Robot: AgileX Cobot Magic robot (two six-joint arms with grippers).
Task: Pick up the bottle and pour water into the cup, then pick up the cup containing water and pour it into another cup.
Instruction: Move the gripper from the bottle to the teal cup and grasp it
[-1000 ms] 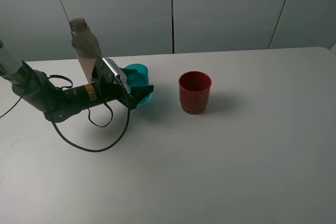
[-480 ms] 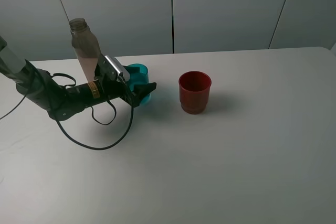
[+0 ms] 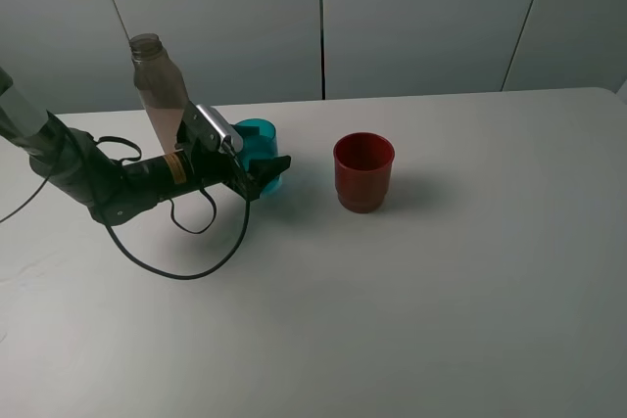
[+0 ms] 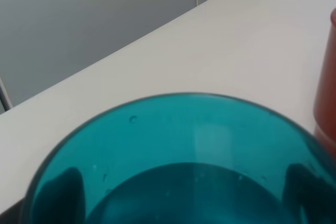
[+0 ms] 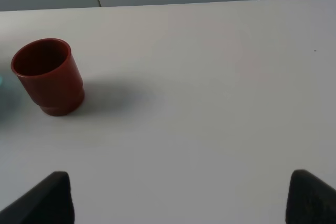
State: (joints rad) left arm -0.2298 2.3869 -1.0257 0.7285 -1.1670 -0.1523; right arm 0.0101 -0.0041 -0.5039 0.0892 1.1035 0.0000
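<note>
The left claw (image 3: 263, 174) lies low over the table (image 3: 441, 291), reaching sideways, with the teal cup (image 3: 257, 134) between its jaws. In the left wrist view the cup fills the frame, and the two dark fingers (image 4: 58, 192) show through its translucent wall, one on each side. Whether they press the wall or only flank it cannot be told. A darker band low inside the cup may be water, though the view is too close to be sure. Just behind the claw, beside the arm's wrist, the bottle (image 3: 157, 85) stands capless on the table, apart from the fingers. Straight ahead of the claw, past the teal cup and clear of it, the red cup (image 3: 363, 171) stands upright.

The right claw (image 5: 181, 198) hangs above bare table with its jaws spread wide and nothing between them; the red cup sits well ahead of it, off to one side.
</note>
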